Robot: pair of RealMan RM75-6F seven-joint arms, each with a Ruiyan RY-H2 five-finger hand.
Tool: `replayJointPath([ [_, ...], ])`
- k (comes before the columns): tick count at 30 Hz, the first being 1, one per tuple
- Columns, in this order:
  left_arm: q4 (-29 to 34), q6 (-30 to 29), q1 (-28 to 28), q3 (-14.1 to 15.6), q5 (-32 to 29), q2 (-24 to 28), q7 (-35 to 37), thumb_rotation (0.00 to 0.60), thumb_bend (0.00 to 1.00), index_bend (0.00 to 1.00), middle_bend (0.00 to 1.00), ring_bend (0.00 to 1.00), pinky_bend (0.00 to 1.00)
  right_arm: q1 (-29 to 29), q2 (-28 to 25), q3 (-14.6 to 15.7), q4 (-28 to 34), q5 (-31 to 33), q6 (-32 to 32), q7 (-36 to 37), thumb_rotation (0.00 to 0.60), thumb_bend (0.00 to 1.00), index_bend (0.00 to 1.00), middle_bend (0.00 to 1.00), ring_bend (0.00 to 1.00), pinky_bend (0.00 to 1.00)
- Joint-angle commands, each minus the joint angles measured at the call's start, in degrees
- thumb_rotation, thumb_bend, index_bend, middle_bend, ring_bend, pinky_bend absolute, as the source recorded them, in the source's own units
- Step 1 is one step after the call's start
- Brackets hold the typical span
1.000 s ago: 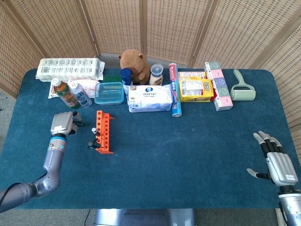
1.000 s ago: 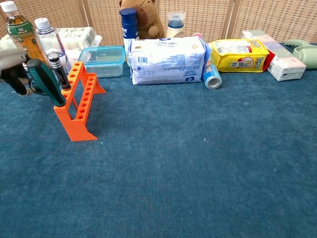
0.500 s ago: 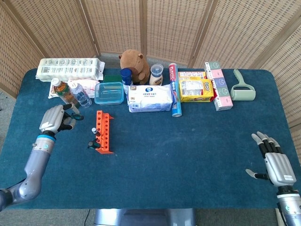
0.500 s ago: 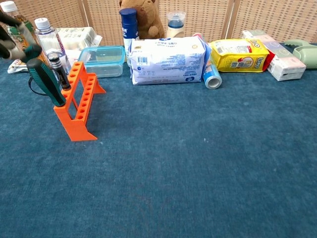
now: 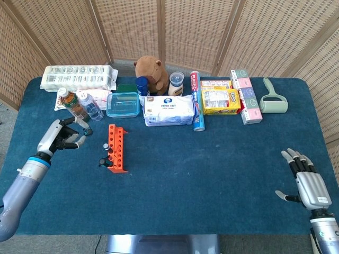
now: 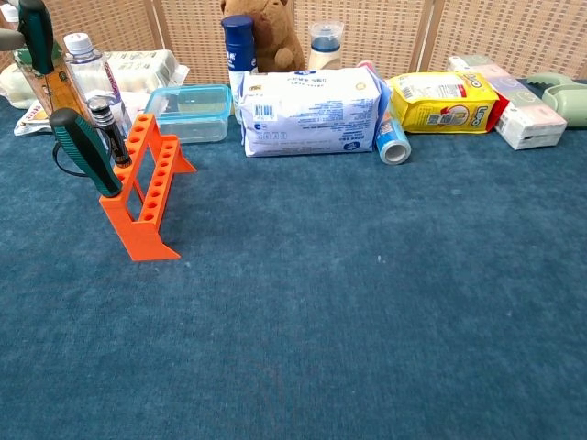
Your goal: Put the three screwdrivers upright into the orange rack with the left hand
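The orange rack [image 5: 117, 148] [image 6: 147, 194] stands on the blue table, left of centre. Two screwdrivers stand in it: a green-handled one [image 6: 84, 148] at its near end and a black one [image 6: 108, 128] just behind. My left hand [image 5: 56, 136] is to the left of the rack and apart from it. It holds the third screwdriver [image 6: 37, 35], whose green handle shows upright at the chest view's top left corner. My right hand [image 5: 308, 182] rests open at the table's near right edge, holding nothing.
Two bottles [image 5: 74, 105] and a clear blue-lidded box [image 5: 123, 104] stand just behind the rack. Further along the back are a white wipes pack [image 5: 169, 110], a plush toy [image 5: 151, 71], a yellow pack [image 5: 220, 100] and a lint roller [image 5: 273, 99].
My left hand has moved left and away from the rack, lifting the third screwdriver from low beside the rack to upright at the chest view's top corner. The right hand barely shifted.
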State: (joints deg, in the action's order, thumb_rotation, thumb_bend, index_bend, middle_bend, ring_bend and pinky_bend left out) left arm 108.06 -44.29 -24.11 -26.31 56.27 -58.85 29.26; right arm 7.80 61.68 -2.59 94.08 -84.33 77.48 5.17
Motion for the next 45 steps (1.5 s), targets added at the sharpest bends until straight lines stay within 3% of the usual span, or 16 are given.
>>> replayJointPath([
  [1, -1.1, 3.2, 1.2, -0.5, 4.2, 0.6, 6.1, 0.600, 0.40, 0.69, 1.00, 1.00, 1.00, 0.0, 0.0, 0.0, 0.0, 0.0, 0.0, -0.1, 0.600, 0.02, 0.00, 0.03, 0.01, 0.01],
  [8, -5.1, 4.9, 0.6, -0.6, 11.0, -3.6, 19.0, 0.600, 0.39, 0.69, 1.00, 1.00, 1.00, 0.0, 0.1, 0.0, 0.0, 0.2, 0.0, -0.3, 0.600, 0.02, 0.00, 0.03, 0.01, 0.01],
  [17, -7.8, 5.6, -0.7, 1.4, 16.4, -5.1, 27.1, 0.600, 0.38, 0.69, 1.00, 1.00, 1.00, 0.1, 0.0, -0.1, -0.2, 0.3, -0.1, 0.2, 0.600, 0.02, 0.00, 0.03, 0.01, 0.01],
  [45, -10.3, 2.8, -4.3, 5.6, 18.8, -7.1, 35.9, 0.600, 0.38, 0.69, 1.00, 1.00, 1.00, 0.0, -0.3, -0.2, -0.2, 0.5, -0.2, 1.0, 0.600, 0.02, 0.00, 0.03, 0.01, 0.01],
])
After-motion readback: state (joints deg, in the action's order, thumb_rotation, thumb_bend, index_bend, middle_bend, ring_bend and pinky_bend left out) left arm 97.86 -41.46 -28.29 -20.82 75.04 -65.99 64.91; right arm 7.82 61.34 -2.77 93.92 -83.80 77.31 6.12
